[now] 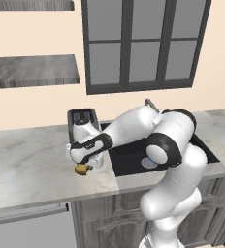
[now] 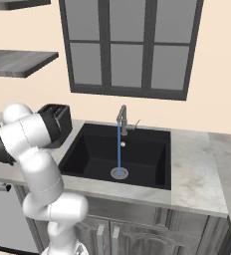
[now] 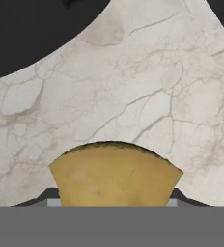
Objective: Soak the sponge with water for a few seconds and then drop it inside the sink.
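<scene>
My gripper (image 1: 84, 166) reaches down over the marble counter (image 1: 32, 164) just left of the sink (image 1: 129, 157). It is shut on the yellow-orange sponge (image 1: 81, 169). In the hand view the sponge (image 3: 115, 173) fills the space between my gripper's (image 3: 114, 200) dark tips, with the counter (image 3: 133, 96) close below. I cannot tell whether the sponge rests on the counter or hangs just above it. In the right base view a thin blue stream of water (image 2: 119, 147) runs from the faucet (image 2: 121, 117) down to the silver drain (image 2: 119, 173) of the black sink (image 2: 147, 154).
A dark grey toaster (image 1: 82, 123) stands right behind my hand, against the wall, and also shows as the toaster (image 2: 57, 119) left of the basin. My own arm arches over the sink's left part. Shelves (image 1: 32, 70) hang on the wall at the left.
</scene>
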Tool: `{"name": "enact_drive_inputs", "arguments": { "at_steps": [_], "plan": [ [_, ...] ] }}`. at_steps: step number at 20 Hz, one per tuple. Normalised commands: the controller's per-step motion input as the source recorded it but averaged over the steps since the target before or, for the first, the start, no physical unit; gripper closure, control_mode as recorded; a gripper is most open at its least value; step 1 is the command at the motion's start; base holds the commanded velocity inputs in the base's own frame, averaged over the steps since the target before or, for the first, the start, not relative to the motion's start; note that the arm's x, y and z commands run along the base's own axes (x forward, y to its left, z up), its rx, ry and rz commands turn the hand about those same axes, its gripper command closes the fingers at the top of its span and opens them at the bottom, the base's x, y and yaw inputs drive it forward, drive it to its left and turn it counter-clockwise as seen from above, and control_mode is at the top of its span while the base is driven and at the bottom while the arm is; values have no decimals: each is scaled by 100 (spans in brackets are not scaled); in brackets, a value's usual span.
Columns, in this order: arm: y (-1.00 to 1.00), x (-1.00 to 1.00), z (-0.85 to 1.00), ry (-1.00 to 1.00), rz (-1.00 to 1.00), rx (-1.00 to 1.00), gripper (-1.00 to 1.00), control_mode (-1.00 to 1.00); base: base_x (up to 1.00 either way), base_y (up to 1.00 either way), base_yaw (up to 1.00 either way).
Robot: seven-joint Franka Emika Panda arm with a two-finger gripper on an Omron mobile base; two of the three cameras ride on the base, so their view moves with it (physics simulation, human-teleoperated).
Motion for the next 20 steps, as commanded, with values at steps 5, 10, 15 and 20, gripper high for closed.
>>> {"name": "enact_drive_inputs", "arguments": {
  "at_steps": [5, 10, 15, 20],
  "plan": [
    [-7, 0, 62, 0, 4, 2, 100, -100, 0, 0, 0],
    [-20, 0, 42, 0, 5, 4, 100, -100, 0, 0, 0],
    [-36, 1, 30, 0, 5, 4, 100, -100, 0, 0, 0],
    [-45, 16, 18, 0, 5, 1, 100, -100, 0, 0, 0]
  ]
}}
